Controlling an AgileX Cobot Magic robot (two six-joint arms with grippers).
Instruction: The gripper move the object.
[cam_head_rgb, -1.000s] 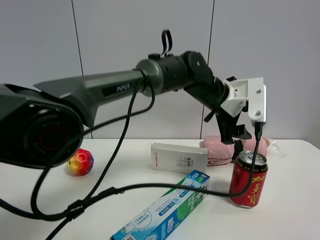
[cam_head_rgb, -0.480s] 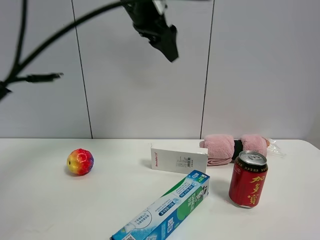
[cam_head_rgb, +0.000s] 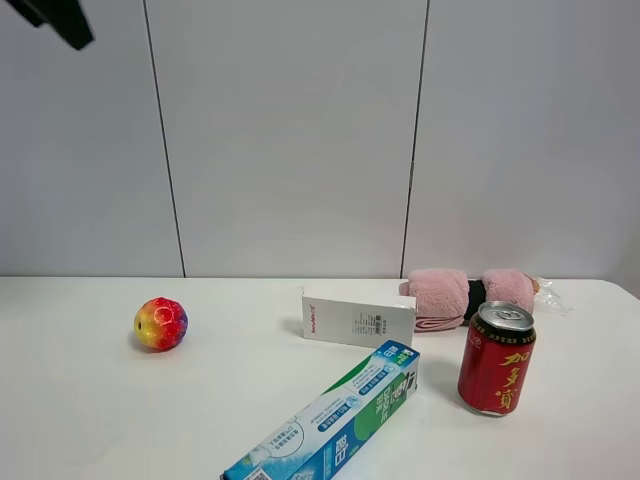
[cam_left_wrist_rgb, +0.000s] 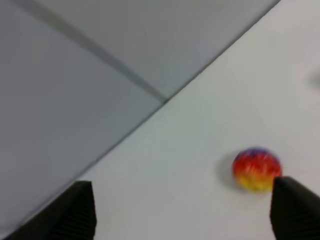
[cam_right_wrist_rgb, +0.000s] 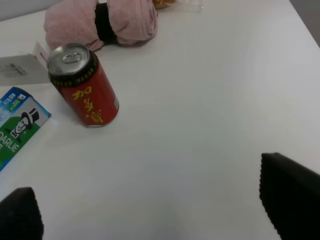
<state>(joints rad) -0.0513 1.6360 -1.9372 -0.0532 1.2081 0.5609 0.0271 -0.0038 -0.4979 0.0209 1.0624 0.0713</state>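
Observation:
The pink rolled towel (cam_head_rgb: 452, 297) with a black band at its middle lies at the back right of the table, behind the red can (cam_head_rgb: 496, 358). It also shows in the right wrist view (cam_right_wrist_rgb: 75, 22). My left gripper (cam_left_wrist_rgb: 185, 215) is open and empty, high above the table's left side, far from the towel. Only a dark tip of it (cam_head_rgb: 55, 18) shows in the top left corner of the exterior view. My right gripper (cam_right_wrist_rgb: 155, 210) is open and empty, over bare table in front of the can (cam_right_wrist_rgb: 85, 92), apart from the towel.
A rainbow ball (cam_head_rgb: 160, 323) lies at the left and shows in the left wrist view (cam_left_wrist_rgb: 256, 169). A white box (cam_head_rgb: 358, 317) lies beside the towel. A blue-green toothpaste box (cam_head_rgb: 330, 420) lies at the front middle. A crinkled wrapper (cam_head_rgb: 552, 295) lies at the right end of the towel.
My left arm has swung up and to the left, from just above the towel to the top left corner. The towel and the other things have not moved.

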